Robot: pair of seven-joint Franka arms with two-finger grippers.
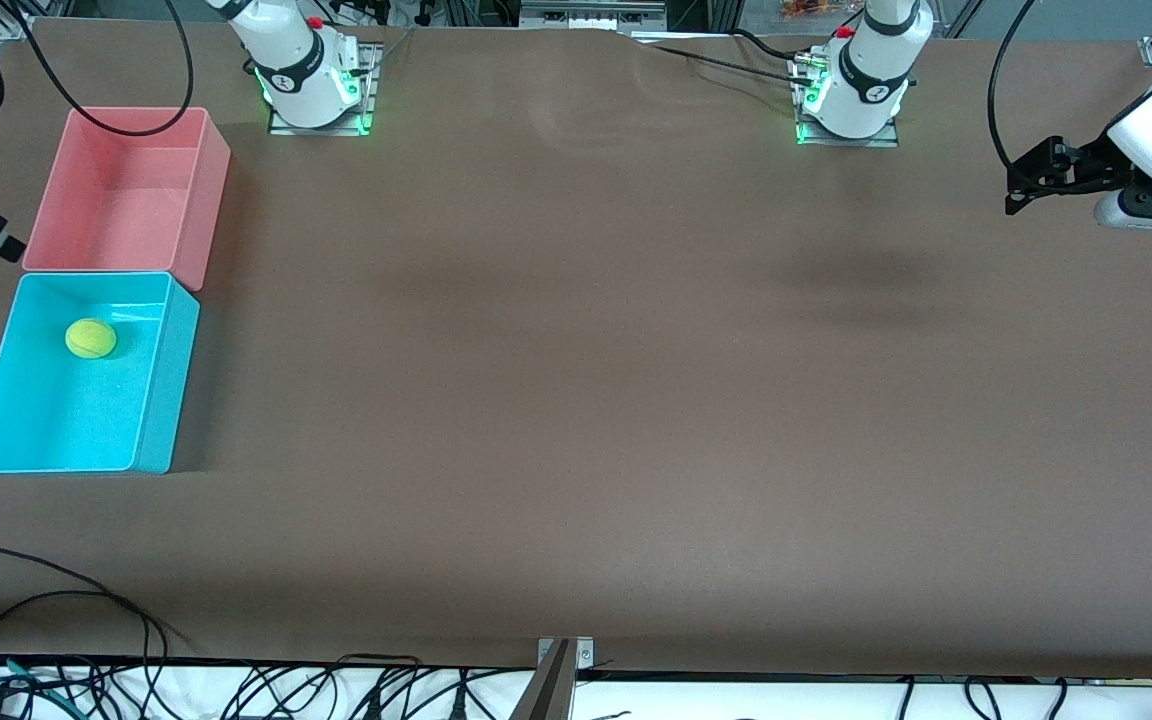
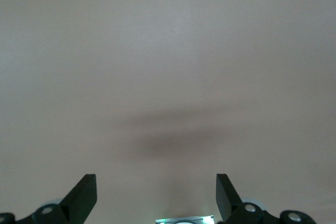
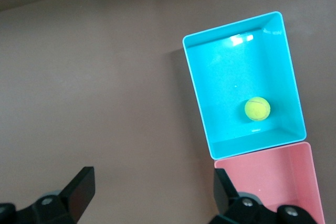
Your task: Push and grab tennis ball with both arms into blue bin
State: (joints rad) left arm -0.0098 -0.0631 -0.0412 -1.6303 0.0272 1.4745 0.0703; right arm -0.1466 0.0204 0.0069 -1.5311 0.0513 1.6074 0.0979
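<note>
Progress: looks done; ball point(image 1: 91, 338) lies in blue bin point(image 1: 161, 400), nothing left bar arms parking.
Ball: on bin floor, near the wall next to pink bin point(image 1: 206, 190).
Right gripper point(image 3: 149, 195): up over table beside bin, jaws wide open, empty; ball well apart.
Left gripper point(image 2: 156, 198): over bare table at left arm's end, jaws wide open, empty, far from bin.

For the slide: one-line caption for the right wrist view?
Right gripper open above the table, tennis ball resting in the blue bin beside the pink bin.
</note>
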